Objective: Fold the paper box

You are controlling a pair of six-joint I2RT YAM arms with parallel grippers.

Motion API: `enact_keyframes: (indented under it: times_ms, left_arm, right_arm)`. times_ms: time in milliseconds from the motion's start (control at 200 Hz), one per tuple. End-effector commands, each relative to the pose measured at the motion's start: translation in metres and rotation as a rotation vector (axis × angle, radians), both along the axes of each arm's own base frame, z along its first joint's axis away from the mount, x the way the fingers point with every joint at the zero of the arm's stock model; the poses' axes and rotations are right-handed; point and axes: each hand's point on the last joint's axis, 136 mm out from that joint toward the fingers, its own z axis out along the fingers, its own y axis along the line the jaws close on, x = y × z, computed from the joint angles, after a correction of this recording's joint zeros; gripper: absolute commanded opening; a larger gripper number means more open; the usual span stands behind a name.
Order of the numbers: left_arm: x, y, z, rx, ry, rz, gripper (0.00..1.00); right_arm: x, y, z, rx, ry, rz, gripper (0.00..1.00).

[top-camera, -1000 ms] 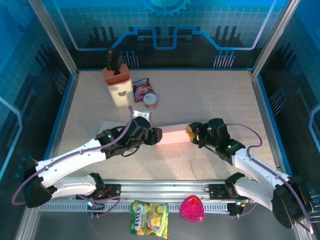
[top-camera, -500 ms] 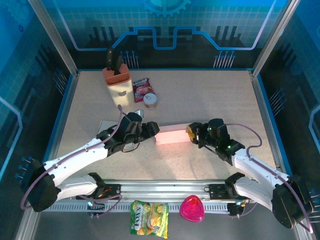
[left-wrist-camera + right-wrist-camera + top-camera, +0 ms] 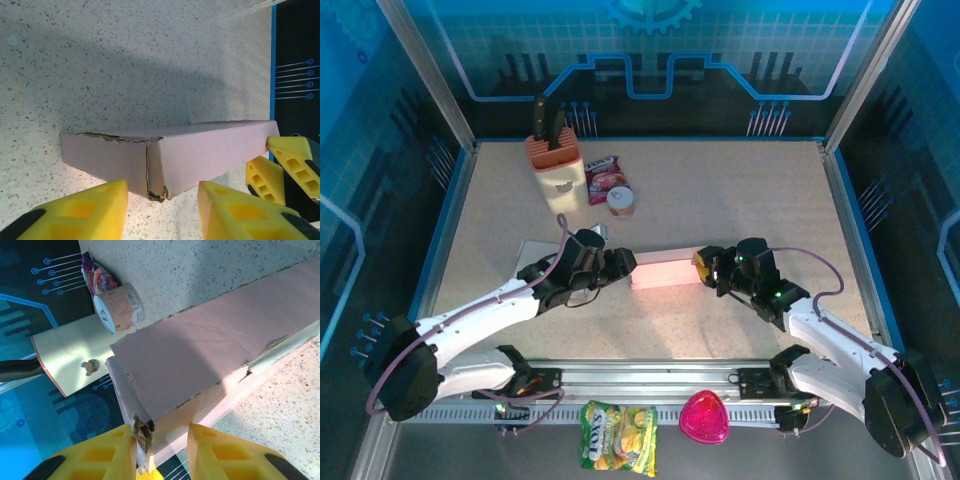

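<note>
The pink paper box [image 3: 665, 270] is held up as a long bar above the middle of the table. My right gripper [image 3: 704, 268] is shut on its right end; in the right wrist view the yellow fingers [image 3: 225, 455] pinch the frayed end corner of the box [image 3: 210, 350]. My left gripper [image 3: 626, 264] sits just off the box's left end, closing. In the left wrist view the torn corner of the box [image 3: 200, 150] hangs a little beyond the left gripper [image 3: 162, 210], touching neither finger. The right gripper's yellow fingers [image 3: 287, 162] show at the far end.
A knife block [image 3: 554, 170], a snack packet [image 3: 603, 177] and a small can [image 3: 620, 201] stand at the back left. A white sheet [image 3: 532, 252] lies under the left arm. A snack bag [image 3: 618, 436] and a pink object [image 3: 704, 418] lie past the front rail.
My left gripper has come down a little just off the box's left end and is closing. The right gripper keeps hold of the right end.
</note>
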Motion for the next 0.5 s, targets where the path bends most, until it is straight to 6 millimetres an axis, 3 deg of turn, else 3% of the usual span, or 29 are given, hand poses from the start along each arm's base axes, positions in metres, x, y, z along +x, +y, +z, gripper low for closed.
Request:
enact_keyframes:
  times_ms: [0,340,495]
  left_arm:
    - [0.002,-0.002,-0.010,-0.012,0.009,-0.002,0.37]
    - [-0.004,0.002,-0.032,0.011,0.040,-0.006,0.24]
    - [-0.009,0.003,-0.044,0.016,0.056,-0.018,0.15]
  right_arm:
    - [-0.018,-0.016,-0.041,-0.080,0.128,-0.018,0.31]
    - [-0.026,-0.020,-0.055,-0.104,0.169,-0.011,0.29]
    - [-0.026,-0.022,-0.050,-0.144,0.153,0.035,0.32]
